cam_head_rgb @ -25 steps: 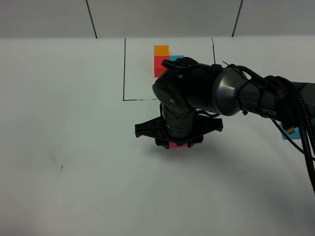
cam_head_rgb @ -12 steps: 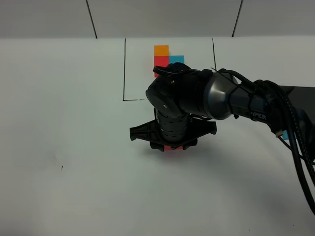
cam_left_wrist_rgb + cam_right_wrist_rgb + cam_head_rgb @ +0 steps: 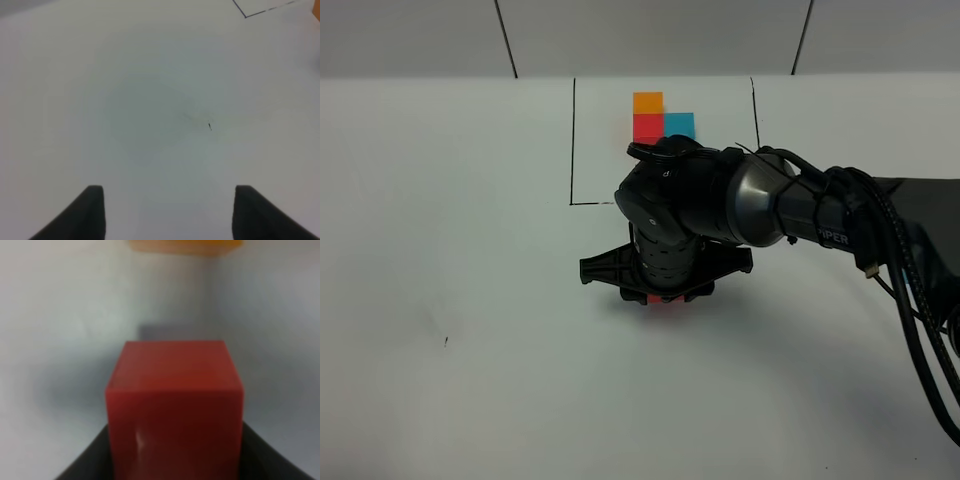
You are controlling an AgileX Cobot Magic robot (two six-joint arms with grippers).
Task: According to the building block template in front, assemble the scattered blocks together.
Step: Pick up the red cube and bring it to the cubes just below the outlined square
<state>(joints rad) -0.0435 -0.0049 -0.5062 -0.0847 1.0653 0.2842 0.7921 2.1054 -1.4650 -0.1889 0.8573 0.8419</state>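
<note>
- Nearest the robot, the left gripper hangs over bare table. Its jaws stand apart with nothing between them, and it takes no part in the step in hand.
- Mid-table, the right gripper points straight down and is clenched on the red block, one of the scattered blocks. The high view shows only a sliver of red beneath the gripper. Whether the block rests on the table or hangs just above it cannot be told.
- Just beyond the red block, the right wrist view catches the blurred edge of an orange block. It is probably the loose orange one, which the arm hides in the high view. The loose teal block does not show.
- Farthest off, the template sits between the black lines. Its orange cube is at the back, its red cube in front of that, and its teal cube beside the red.
- Judged from this, the step in hand is seating the red block against the near face of the orange one.
- Risk: the block may be set down skewed or with a gap, because the arm hides the joint from above.
- Risk: the approach may shove the orange block away, since nothing holds it.
- Risk: the block may twist as the gripper lets go, if the grip is off-centre.
- Risk: the bulky arm, which hangs over the framed area, may brush the template if it swings back carelessly.
</note>
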